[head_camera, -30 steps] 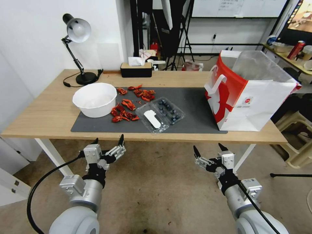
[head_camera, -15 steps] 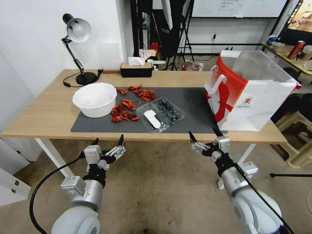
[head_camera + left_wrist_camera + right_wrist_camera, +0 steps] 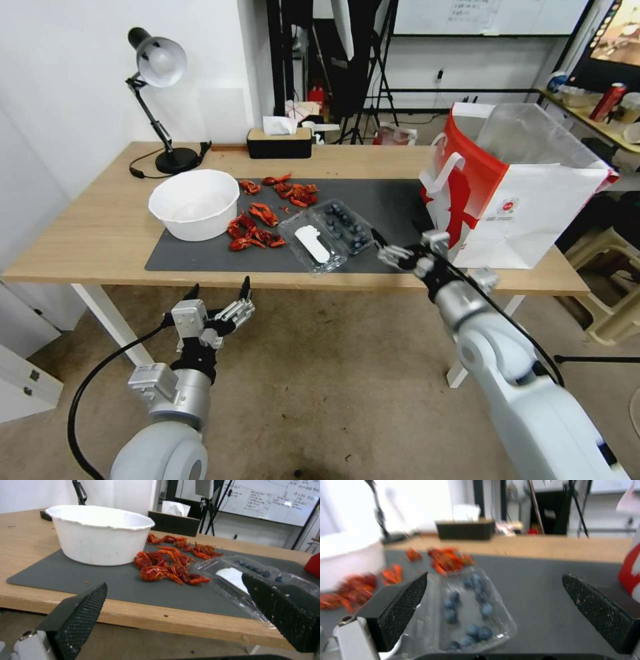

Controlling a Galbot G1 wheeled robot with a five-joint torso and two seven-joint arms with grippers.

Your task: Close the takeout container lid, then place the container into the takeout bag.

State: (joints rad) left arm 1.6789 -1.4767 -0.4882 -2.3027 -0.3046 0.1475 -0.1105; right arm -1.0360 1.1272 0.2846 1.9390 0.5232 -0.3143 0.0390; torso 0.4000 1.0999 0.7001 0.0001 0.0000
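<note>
Takeout container (image 3: 328, 236) lies open on the worktop (image 3: 100, 233), right tool (image 3: 397, 241) (fingers spread) just beside its berry half, left tool (image 3: 220, 293) spread below.

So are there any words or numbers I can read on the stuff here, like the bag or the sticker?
None can be read.
Takeout bag: its small round red logo has print too small to read.
Lid: the white sticker looks blank.
Whiteboard behind the table: handwriting, too blurred to read.
</note>
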